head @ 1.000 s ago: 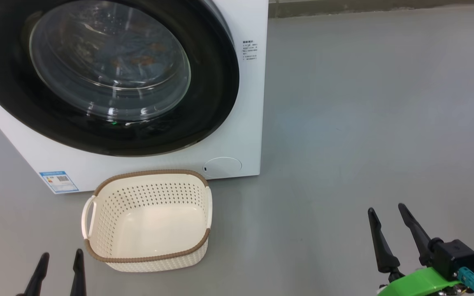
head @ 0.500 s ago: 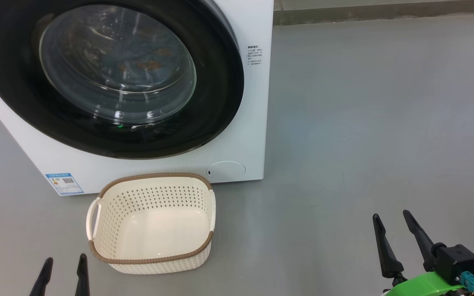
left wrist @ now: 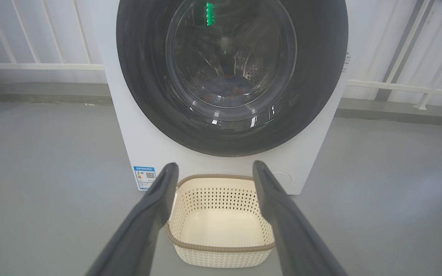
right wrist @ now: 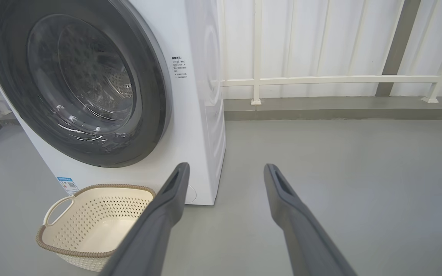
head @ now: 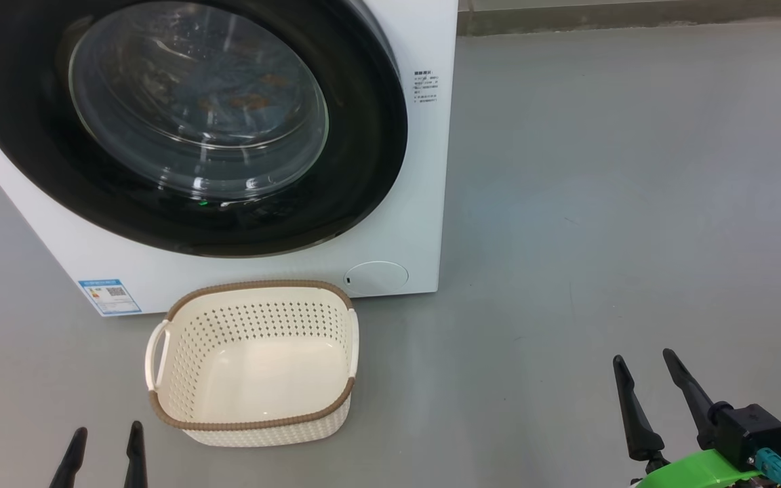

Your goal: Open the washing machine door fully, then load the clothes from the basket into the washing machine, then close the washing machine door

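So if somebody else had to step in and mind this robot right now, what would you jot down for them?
The left gripper is open and holds nothing, low by the basket's near left corner.
The right gripper is open and holds nothing, over bare floor to the right.
The washing machine door is shut. The clothes lie in the drum, seen through the glass. The basket stands empty on the floor, just in front of the washing machine.
Done, by the look of it: clothes loaded, door closed.
Left: seemingly nothing; perhaps check that the door has latched.
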